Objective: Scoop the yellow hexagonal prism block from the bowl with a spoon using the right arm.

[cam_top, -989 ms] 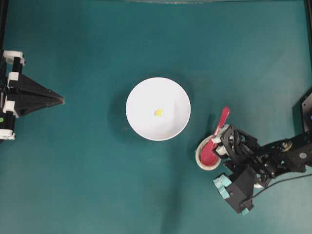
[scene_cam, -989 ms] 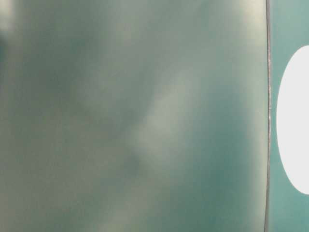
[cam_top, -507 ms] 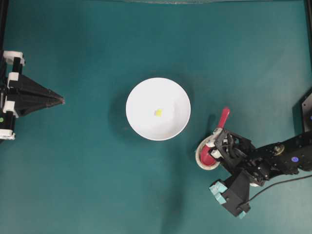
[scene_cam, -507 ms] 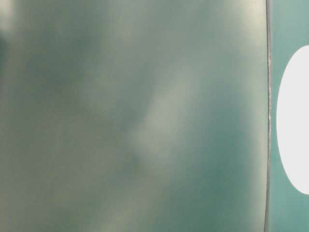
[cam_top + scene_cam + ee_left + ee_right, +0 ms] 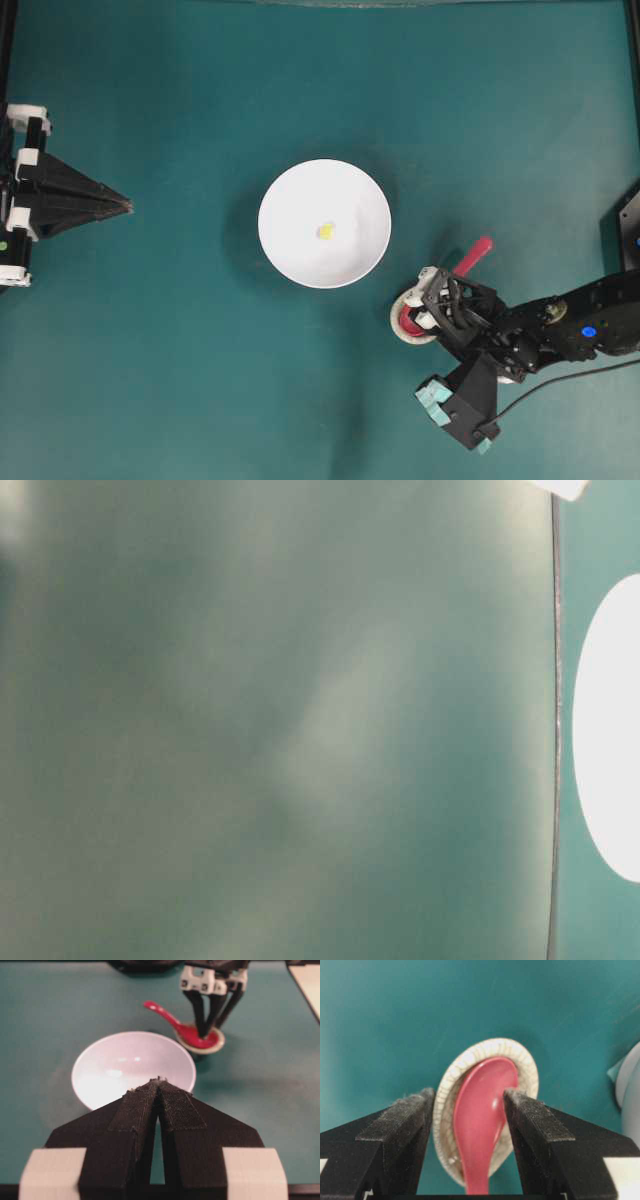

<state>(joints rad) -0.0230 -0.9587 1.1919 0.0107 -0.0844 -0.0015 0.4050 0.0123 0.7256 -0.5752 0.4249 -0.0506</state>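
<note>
- I see the bowl [image 5: 324, 223] near the middle of the green bench [image 5: 200, 380], upright and white.
- The block [image 5: 325, 231] lies inside the bowl, close to its centre, touching nothing but the bowl's floor.
- The spoon [image 5: 482, 1115] sits with its scoop in the rest [image 5: 525, 1067], a small speckled oval dish to the lower right of the bowl in the overhead view.
- From overhead, the spoon's handle [image 5: 472, 255] points up and to the right, away from the rest and out past the gripper.
- My right gripper [image 5: 468, 1125] has its jaws wide apart, one finger on each side of the scoop.
- In the right wrist view, both fingers [image 5: 402, 1125] stand just beside the scoop; I cannot tell whether either one touches the spoon or the rest.
- In the left wrist view, the right gripper's fingertips reach down into the rest at the scoop.
- My left gripper [image 5: 159, 1082] is at the bench's left edge, well apart from the bowl, and points toward it.
- Its jaws are together, tips meeting in a point.
- The table-level view is a blur of grey-green; only a white edge of the bowl [image 5: 605, 740] shows at its right side.
</note>
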